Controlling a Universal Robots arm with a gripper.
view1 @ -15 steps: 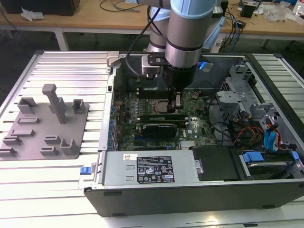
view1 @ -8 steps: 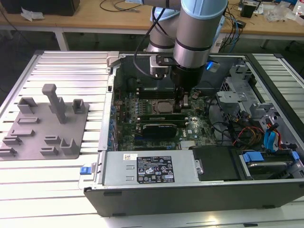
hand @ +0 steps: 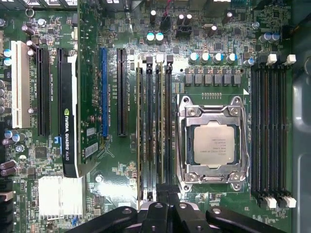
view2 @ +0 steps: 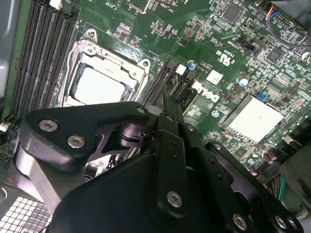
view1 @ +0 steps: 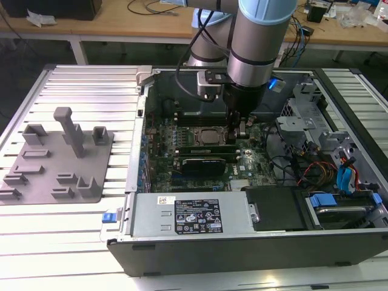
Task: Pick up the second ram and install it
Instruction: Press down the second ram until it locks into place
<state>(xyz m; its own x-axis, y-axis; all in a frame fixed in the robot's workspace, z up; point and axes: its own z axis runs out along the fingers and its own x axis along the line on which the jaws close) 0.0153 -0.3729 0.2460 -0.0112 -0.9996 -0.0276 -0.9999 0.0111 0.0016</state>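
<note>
Gripper (hand: 164,194) over memory slots beside CPU socket (hand: 212,145); jaws shut. Second ram (hand: 161,131) seated edge-up: light, stiff, fragile; hold long edges.

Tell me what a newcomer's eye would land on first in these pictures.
The big grey robot arm plunges into the open computer case, its gripper down among the memory slots beside the processor. A black expansion card stands in its slot nearby. At the exterior view's left, a grey fixture plate lies on the ribbed table.
</note>
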